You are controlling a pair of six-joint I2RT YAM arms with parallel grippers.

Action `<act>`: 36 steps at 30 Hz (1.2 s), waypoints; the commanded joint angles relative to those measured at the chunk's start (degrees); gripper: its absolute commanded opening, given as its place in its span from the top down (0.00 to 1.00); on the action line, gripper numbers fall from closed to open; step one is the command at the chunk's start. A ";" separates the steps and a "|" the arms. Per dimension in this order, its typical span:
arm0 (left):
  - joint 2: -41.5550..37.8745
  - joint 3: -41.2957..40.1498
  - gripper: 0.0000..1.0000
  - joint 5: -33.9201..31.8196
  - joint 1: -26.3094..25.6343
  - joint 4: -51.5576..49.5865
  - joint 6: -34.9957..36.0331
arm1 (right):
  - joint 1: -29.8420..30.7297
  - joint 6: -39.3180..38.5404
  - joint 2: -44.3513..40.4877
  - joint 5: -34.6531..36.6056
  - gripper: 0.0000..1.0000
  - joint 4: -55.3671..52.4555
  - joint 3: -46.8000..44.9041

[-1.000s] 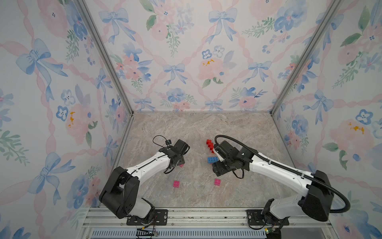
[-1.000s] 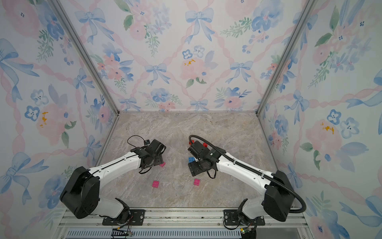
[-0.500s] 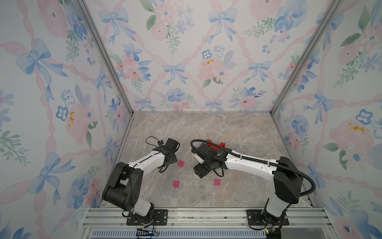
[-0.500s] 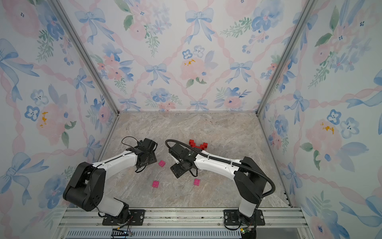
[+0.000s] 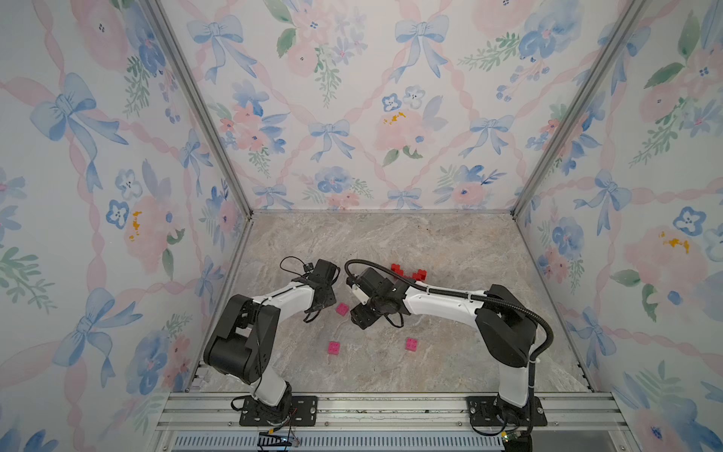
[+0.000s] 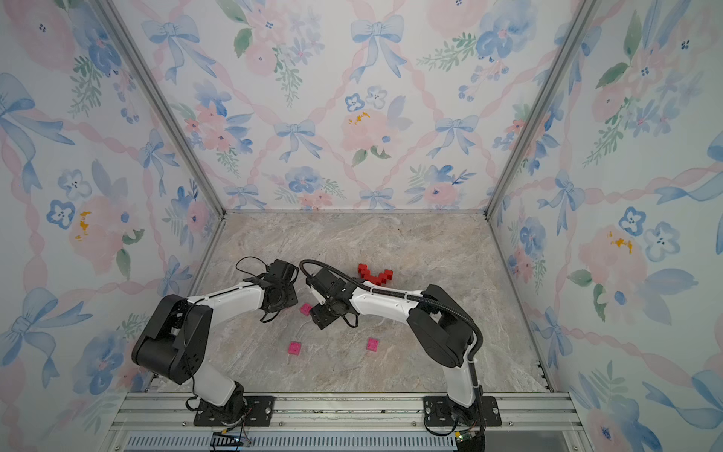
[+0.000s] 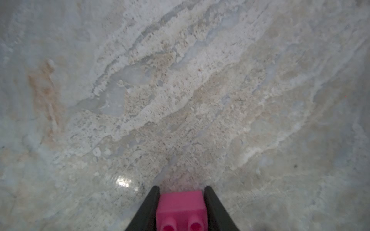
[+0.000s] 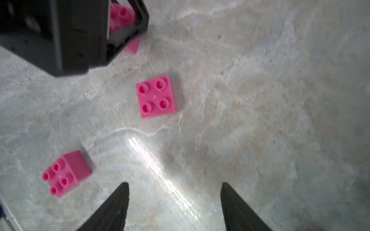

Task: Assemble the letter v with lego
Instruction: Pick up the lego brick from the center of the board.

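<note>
A pink lego brick [image 7: 181, 208] sits on the table with my left gripper [image 7: 181, 189] shut on its two sides; both top views show another, loose brick [image 5: 342, 308] [image 6: 305, 309] beside the left gripper [image 5: 333, 306]. My right gripper [image 8: 174, 190] is open and empty, hovering just right of that brick [image 5: 362, 317]. Two more pink bricks [image 8: 156, 97] [image 8: 67, 173] lie loose nearer the front [image 5: 333, 347] [image 5: 411, 344]. Joined red bricks [image 6: 375, 274] stand behind the right arm, partly hidden by it.
The marble table [image 5: 450, 250] is boxed in by flowered walls on three sides. A metal rail [image 5: 371, 407] carrying both arm bases runs along the front. The two wrists are close together near the middle.
My left gripper has shut on the pink brick, which has stayed in place. The right arm has swung left, away from the red bricks, and its jaws have narrowed a little.
</note>
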 commanded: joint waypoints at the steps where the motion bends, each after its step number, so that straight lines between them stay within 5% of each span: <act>1: 0.00 -2.12 0.71 4.78 2.75 -1.60 1.40 | 0.33 0.64 3.50 -1.04 0.29 2.83 2.88; 14: -11.02 -9.72 0.81 6.99 9.37 -3.22 3.78 | 1.50 -1.51 13.95 0.17 0.31 3.58 12.16; 18: -13.30 -9.89 0.82 6.72 9.35 -5.12 4.22 | 1.56 -1.29 14.59 0.77 0.50 2.78 13.10; 24: -16.43 -10.34 0.84 4.63 8.48 -7.97 4.77 | 1.48 0.22 13.33 2.24 0.63 1.38 12.86; 30: -18.98 -8.72 0.85 4.50 -3.10 -9.97 0.87 | -0.73 5.56 2.75 2.20 0.72 2.04 6.87; 36: -16.13 -2.51 0.88 3.49 -20.99 -9.89 -7.66 | -6.39 14.57 -17.89 5.58 0.75 -7.69 -6.62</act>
